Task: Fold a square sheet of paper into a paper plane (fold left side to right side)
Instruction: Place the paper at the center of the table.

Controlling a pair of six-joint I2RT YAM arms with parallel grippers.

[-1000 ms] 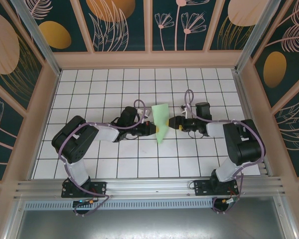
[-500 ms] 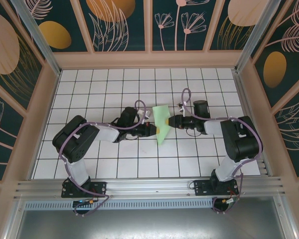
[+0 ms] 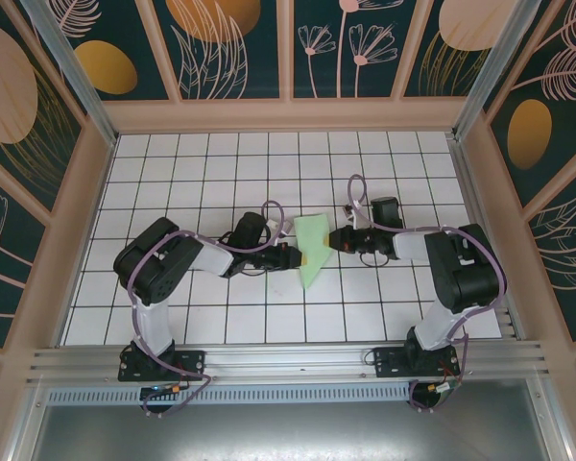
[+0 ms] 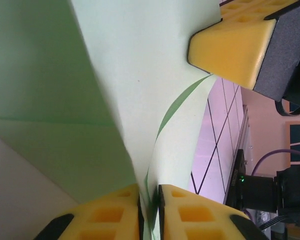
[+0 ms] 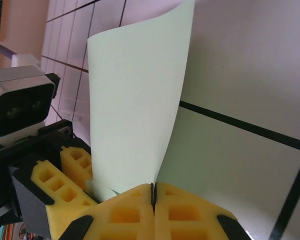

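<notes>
1. Seen from above, one folded pale green sheet of paper [image 3: 312,245] curls up off the middle of the table, between two grippers.
2. The left gripper [image 3: 293,257], at the sheet's 8 o'clock, has its jaws a narrow slit apart around one edge. Whether it grips cannot be told.
3. The right gripper [image 3: 334,238], at 3 o'clock, pinches the opposite edge tight.
4. The table [image 3: 221,173] is white with a black grid. At 12 o'clock beyond it stand dark floral wall panels [image 3: 240,48].

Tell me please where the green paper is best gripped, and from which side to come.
Grip the green paper at its thin free edge, coming level from the side, jaws closing across the sheet. It stands curled up off the table, so that edge is exposed; the right gripper pinches it just so, shut.
</notes>
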